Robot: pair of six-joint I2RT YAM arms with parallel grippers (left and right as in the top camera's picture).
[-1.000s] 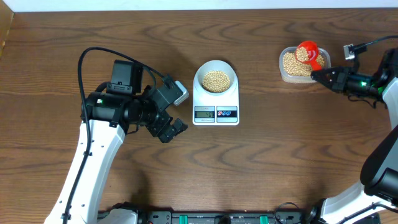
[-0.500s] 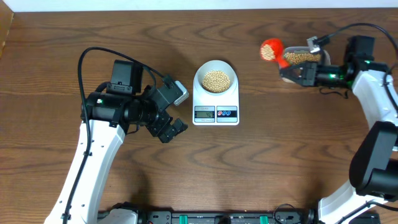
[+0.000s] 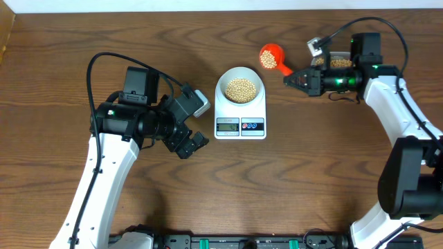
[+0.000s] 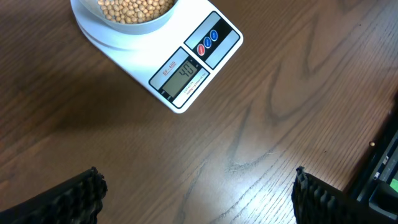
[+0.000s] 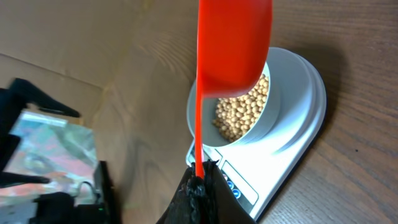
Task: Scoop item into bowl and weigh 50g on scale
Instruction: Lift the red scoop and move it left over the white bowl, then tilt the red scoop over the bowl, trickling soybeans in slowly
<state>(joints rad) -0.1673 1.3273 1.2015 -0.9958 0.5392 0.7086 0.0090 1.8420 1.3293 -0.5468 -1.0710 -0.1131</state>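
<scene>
Nearest, on the left side of the brown wooden table point(image 3: 311, 173): left gripper point(image 3: 191, 145), jaws spread wide, nothing between them. Hangs above bare wood, near the left edge of the scale but apart from it. Two dark ribbed fingertips point(image 4: 84, 196) at the bottom corners of its own camera's view.

A little farther, mid-table: flat white scale point(image 3: 259, 114). Grey display point(image 4: 186, 78) and one red and two blue buttons point(image 4: 203, 48) along its near edge. Digits showing, reading 40.

On the far part of the scale: white bowl point(image 3: 240, 70), sitting squarely, about as wide as the scale itself. Inside, a heap of tan beans point(image 3: 240, 89) covering the bottom, below the rim.

Farther again and to the right: right gripper point(image 3: 291, 79), clamped tight on the thin handle of a red scoop point(image 3: 268, 57). Points left toward the bowl. Scoop cup held in the air just past the bowl's far right rim, apart from it, open side up, a few beans showing inside from above. From the right wrist, only the cup's red underside, with bowl and scale below and beyond it.

Farthest, near the table's back edge: clear tub point(image 3: 339, 62), partly hidden by the right arm point(image 3: 387, 97), more beans visible inside.
</scene>
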